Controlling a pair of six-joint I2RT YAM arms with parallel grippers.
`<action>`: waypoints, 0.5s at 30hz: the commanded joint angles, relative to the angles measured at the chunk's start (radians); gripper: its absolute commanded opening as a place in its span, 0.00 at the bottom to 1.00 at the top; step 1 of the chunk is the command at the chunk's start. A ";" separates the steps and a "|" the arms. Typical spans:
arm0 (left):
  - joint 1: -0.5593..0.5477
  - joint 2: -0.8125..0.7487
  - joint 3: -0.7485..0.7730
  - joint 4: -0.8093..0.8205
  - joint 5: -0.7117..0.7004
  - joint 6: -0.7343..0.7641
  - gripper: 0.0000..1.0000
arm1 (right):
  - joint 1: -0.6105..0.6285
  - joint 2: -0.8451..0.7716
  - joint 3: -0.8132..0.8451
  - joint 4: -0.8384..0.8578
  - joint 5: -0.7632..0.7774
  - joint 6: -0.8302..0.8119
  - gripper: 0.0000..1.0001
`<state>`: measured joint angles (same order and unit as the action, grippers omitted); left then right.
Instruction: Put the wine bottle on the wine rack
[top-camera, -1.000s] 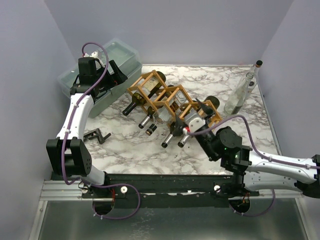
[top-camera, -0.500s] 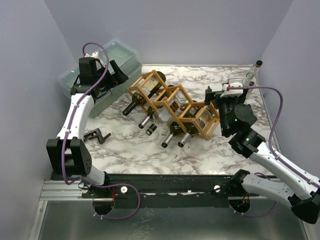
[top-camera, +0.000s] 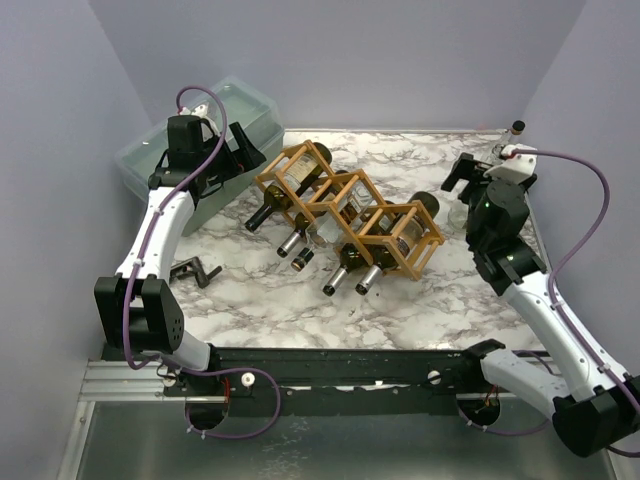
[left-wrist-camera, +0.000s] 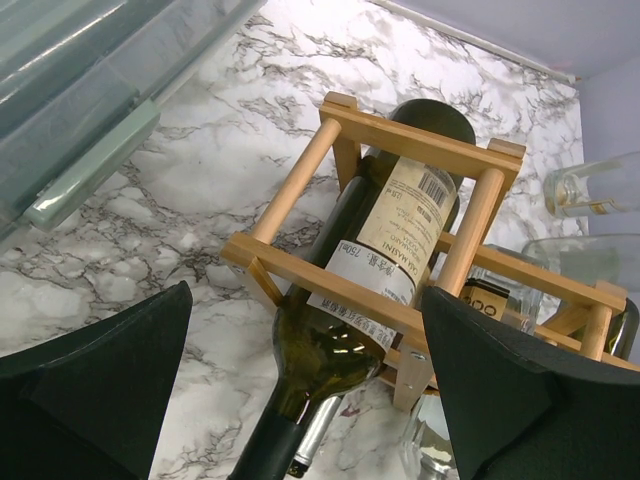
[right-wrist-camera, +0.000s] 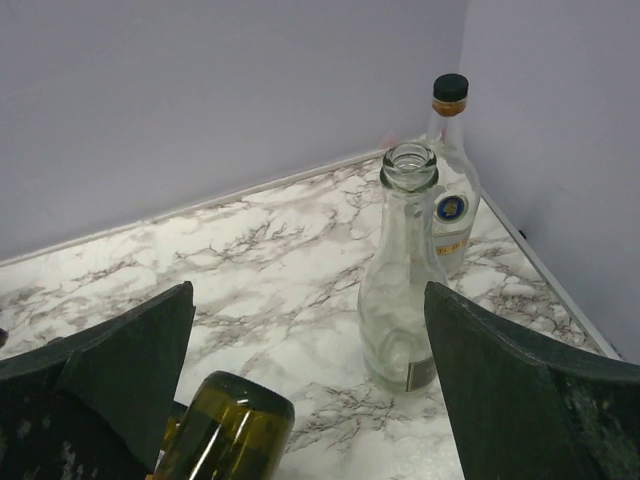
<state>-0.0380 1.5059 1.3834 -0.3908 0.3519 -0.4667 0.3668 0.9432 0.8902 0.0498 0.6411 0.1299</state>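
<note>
Where the right tool (right-wrist-camera: 308, 290) hangs: jaws apart, facing clear wine bottle (right-wrist-camera: 400, 300), upright on worktop (right-wrist-camera: 270, 250).
Left tool (left-wrist-camera: 305, 292): jaws apart, near wine rack (left-wrist-camera: 405, 140).

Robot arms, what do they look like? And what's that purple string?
The left arm and right arm have white links and chunky black joints. A purple cable loops along each one. Their fingers are black wedges.

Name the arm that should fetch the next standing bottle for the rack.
Right. The right gripper, open, faces the clear glass bottle upright in the far right corner; the left gripper hangs over a filled cell of the light-brown wooden lattice rack.
</note>
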 joint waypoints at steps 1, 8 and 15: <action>-0.001 -0.020 -0.009 0.014 -0.004 0.008 0.99 | -0.050 0.051 0.070 -0.048 -0.004 0.090 1.00; -0.011 -0.030 -0.007 0.014 0.003 0.003 0.98 | -0.142 0.158 0.140 -0.118 0.048 0.145 1.00; -0.012 -0.028 -0.004 0.016 0.018 -0.007 0.99 | -0.199 0.271 0.226 -0.163 0.104 0.131 1.00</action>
<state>-0.0463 1.5055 1.3834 -0.3904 0.3527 -0.4675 0.1917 1.1736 1.0657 -0.0769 0.6933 0.2543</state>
